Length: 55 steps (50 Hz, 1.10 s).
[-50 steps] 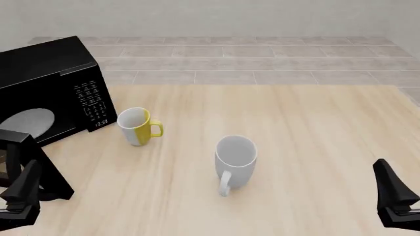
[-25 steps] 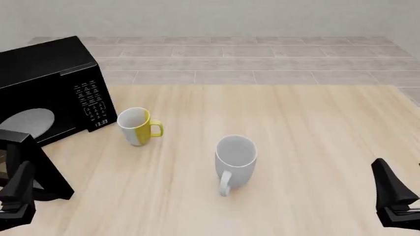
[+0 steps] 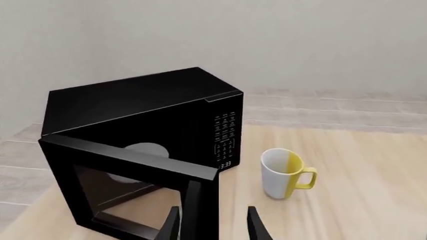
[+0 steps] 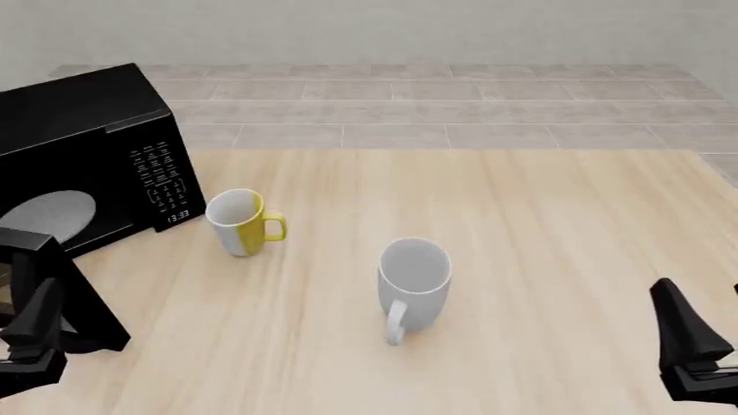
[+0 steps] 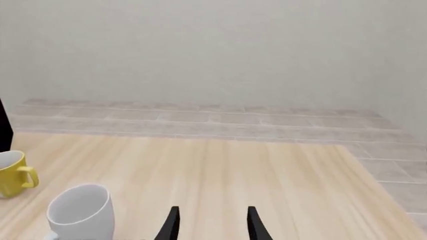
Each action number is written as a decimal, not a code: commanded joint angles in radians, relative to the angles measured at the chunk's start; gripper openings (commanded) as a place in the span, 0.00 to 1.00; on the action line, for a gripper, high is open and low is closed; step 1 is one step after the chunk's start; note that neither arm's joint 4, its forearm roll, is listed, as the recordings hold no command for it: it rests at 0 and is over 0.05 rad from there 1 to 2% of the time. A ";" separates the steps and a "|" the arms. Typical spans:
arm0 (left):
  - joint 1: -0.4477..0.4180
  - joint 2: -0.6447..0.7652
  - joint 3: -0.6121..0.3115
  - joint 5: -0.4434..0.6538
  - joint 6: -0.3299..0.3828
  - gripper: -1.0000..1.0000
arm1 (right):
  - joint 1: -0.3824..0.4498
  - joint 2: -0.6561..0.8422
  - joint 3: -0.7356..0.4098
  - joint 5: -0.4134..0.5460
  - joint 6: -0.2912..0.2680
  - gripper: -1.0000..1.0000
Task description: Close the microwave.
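Both sets of jaws stand parted, gripping nothing: left gripper [image 3: 212,226] right by the open door's edge, right gripper [image 5: 210,225] over bare desk [image 4: 531,225]. The microwave [image 4: 86,147] sits far left; tiled floor and a pale wall lie beyond.

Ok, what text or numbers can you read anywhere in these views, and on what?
"13:33": clock display on the microwave, below the keypad.
Keypad markings: white, too small to read in any view.
Yellow-and-white mug and white mug: no text visible.
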 commanded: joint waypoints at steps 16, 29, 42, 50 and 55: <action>0.013 0.231 0.000 -0.194 0.006 1.00 | 0.019 0.001 0.000 0.000 -0.028 1.00; 0.013 0.500 0.000 -0.407 -0.027 1.00 | 0.023 -0.033 -0.011 0.031 -0.034 1.00; 0.009 0.642 0.000 -0.514 -0.051 1.00 | 0.022 -0.035 -0.013 0.030 -0.034 1.00; 0.005 0.686 0.000 -0.546 -0.073 1.00 | 0.024 -0.035 -0.015 0.032 -0.034 1.00; 0.008 0.705 0.000 -0.561 -0.089 1.00 | 0.024 -0.034 -0.012 0.030 -0.033 1.00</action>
